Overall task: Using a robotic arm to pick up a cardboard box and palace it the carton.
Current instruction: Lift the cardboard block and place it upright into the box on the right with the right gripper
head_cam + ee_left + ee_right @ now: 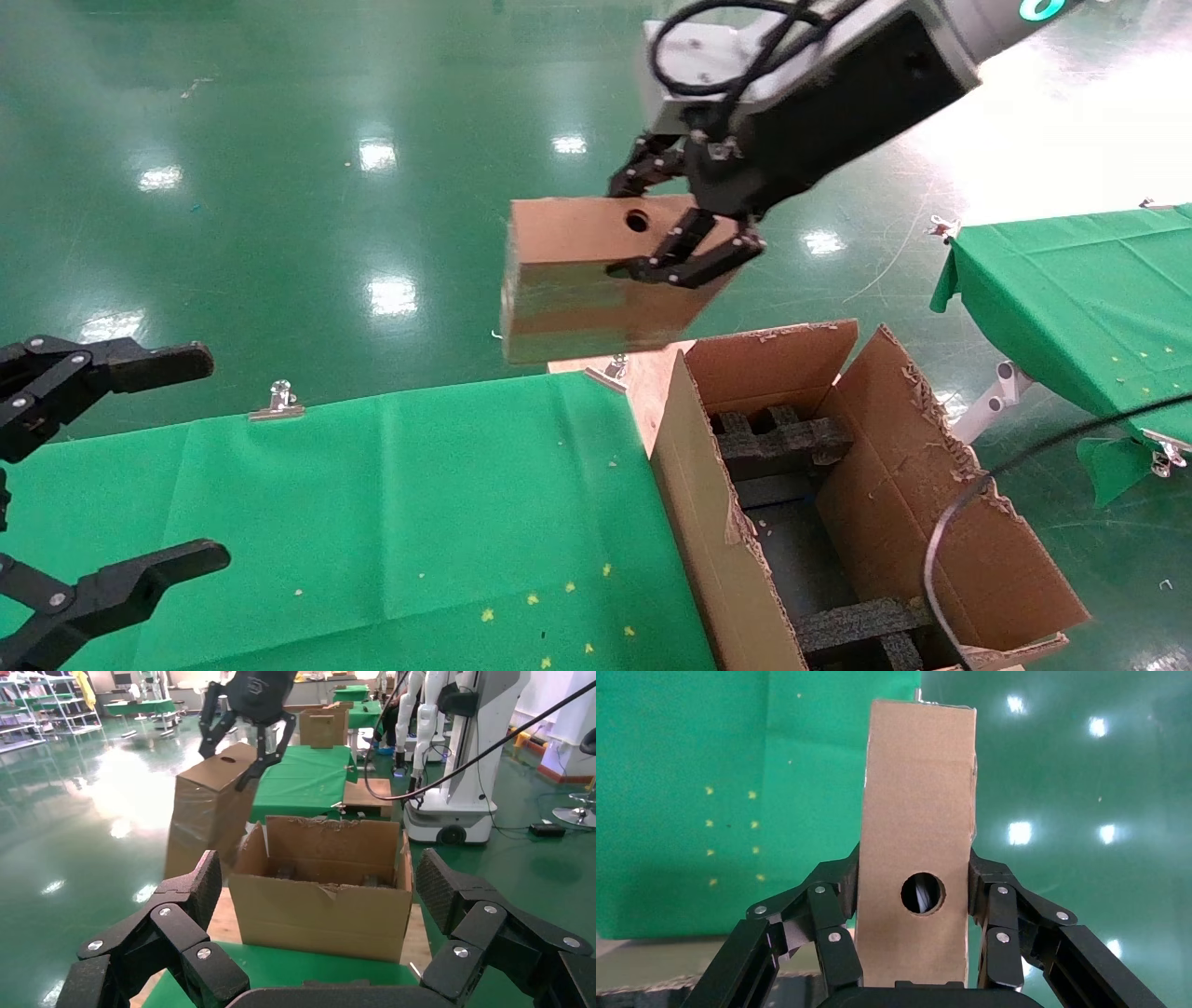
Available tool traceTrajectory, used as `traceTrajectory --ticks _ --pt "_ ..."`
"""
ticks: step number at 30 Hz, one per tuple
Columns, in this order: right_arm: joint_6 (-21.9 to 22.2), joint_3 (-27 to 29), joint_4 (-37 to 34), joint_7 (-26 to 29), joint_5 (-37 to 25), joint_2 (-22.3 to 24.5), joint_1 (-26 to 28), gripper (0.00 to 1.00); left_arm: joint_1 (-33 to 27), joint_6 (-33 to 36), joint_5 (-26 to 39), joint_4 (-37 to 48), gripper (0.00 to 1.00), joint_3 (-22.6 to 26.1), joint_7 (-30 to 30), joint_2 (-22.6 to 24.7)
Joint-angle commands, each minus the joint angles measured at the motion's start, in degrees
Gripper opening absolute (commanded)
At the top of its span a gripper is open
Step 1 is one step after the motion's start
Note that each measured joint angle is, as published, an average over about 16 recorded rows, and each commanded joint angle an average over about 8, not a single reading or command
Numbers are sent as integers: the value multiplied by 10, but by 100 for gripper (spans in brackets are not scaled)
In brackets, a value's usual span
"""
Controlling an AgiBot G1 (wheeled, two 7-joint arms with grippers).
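My right gripper (684,224) is shut on the cardboard box (587,280), a small brown box with a round hole in its narrow top side, and holds it in the air. The box hangs beyond the table's far edge, just left of the carton's far end. In the right wrist view the fingers (838,903) press both wide faces of the cardboard box (916,832). The carton (838,522), large with ragged flaps and black foam inserts (782,438), stands open at the table's right end. From the left wrist the carton (323,888) stands ahead, the cardboard box (207,808) hanging behind its left corner.
My left gripper (84,466) rests open at the left edge over the green cloth table (391,503). A second green-covered table (1080,289) stands at the far right. A black cable (959,503) curves over the carton's right flap. Metal clips (277,401) hold the cloth.
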Motion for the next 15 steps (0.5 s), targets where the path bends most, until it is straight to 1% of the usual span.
traceTrajectory --ticks 1,6,15 --pt "0 -16 2 2 8 9 7 0 0 0 0 0 100 0 0 0" --pt "-1 -74 26 21 11 55 41 0 0 0 0 0 100 0 0 0" --pt "-1 -198 93 71 6 156 115 0 0 0 0 0 100 0 0 0"
